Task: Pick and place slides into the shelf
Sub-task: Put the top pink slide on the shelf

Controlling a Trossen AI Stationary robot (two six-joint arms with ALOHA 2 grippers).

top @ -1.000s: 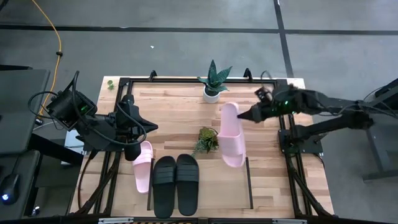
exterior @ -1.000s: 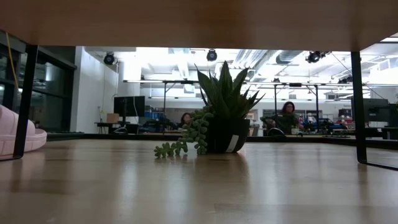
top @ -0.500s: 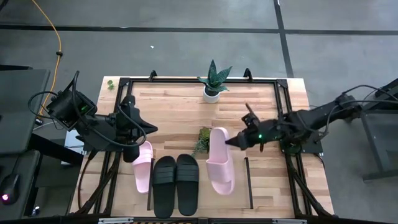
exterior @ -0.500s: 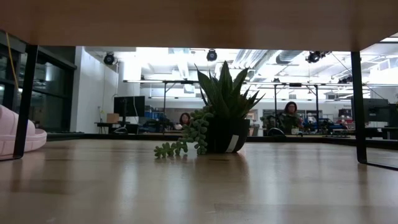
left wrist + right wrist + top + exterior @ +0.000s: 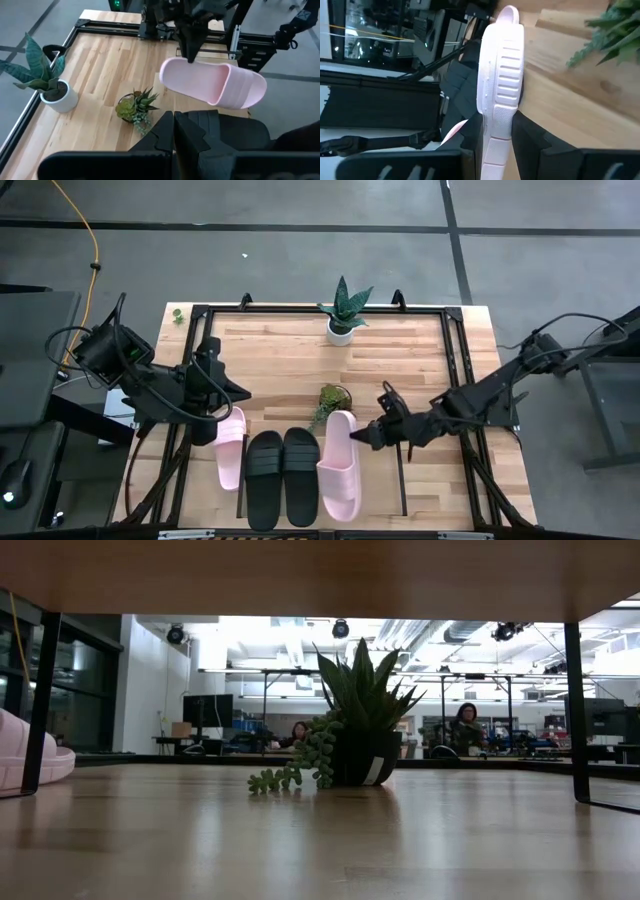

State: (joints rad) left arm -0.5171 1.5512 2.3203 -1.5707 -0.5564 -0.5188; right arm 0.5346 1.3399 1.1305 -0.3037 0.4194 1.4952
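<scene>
Right gripper [image 5: 362, 437] is clamped on the heel edge of a pink slide [image 5: 338, 466], holding it just right of the two black slides [image 5: 283, 475] on the shelf [image 5: 401, 480]. The other pink slide [image 5: 229, 446] sits left of the black pair. Left gripper [image 5: 218, 423] hangs over that one; its fingers are shut.

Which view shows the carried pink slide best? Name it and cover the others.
The high view: the pink slide shows whole, held at its heel end by the right claw, beside the black slides. The left wrist view shows it side-on, the right wrist view close up, lengthwise between the fingers. The low view misses it.
</scene>
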